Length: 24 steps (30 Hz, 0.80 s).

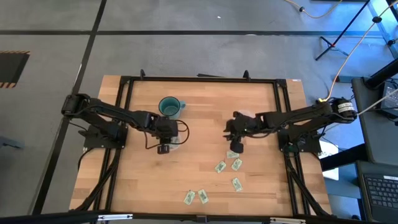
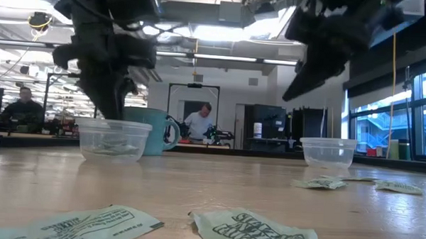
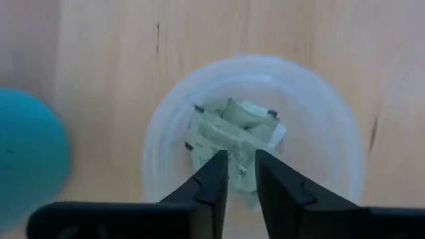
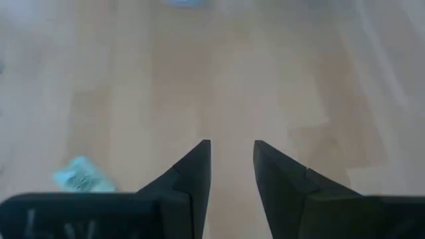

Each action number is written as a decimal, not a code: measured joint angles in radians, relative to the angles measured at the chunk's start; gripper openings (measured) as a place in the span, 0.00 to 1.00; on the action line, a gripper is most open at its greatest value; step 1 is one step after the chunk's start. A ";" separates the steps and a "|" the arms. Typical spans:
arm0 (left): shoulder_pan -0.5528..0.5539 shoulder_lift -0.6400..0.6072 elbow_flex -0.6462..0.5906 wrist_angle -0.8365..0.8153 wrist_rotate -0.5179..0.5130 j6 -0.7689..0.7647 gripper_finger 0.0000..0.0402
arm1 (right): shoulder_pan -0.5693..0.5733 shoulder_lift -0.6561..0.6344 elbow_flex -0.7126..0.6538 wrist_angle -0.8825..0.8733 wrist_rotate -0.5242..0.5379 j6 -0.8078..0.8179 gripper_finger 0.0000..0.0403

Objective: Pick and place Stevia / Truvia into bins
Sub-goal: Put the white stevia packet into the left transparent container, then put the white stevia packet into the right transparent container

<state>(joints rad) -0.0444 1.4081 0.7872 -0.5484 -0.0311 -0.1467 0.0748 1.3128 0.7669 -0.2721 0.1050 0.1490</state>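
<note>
The left tool [image 3: 238, 174], fingers narrowly parted, hangs over a cup [image 3: 332, 119] holding sachets [image 3: 229, 129] beside the mug [image 1: 170, 106]; the right tool [image 4: 231, 162], parted and empty, hovers above bare tabletop [image 1: 199, 134]; loose sachets [image 1: 236, 164] lie toward the near edge.

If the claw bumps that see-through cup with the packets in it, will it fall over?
Probably not tip: the cup looks low and wide, sitting flat on the table. It might slide, though, since thin clear plastic holding a few paper packets is likely light. The left claw hangs open above it.
</note>
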 joint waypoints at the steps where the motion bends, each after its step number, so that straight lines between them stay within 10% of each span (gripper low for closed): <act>1: 0.000 -0.019 0.000 0.000 0.000 0.009 0.20 | 0.015 0.000 0.008 -0.021 -0.001 -0.017 0.29; 11: 0.000 -0.275 -0.002 0.031 -0.002 0.091 0.24 | 0.185 0.000 0.024 -0.219 0.031 0.178 0.29; 24: 0.028 -0.655 -0.340 0.540 0.055 0.190 0.23 | 0.290 0.069 0.024 -0.301 0.081 0.340 0.20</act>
<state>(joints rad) -0.0166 0.7534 0.4467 -0.0082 0.0237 0.0430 0.3649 1.3823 0.7914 -0.5735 0.1860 0.4888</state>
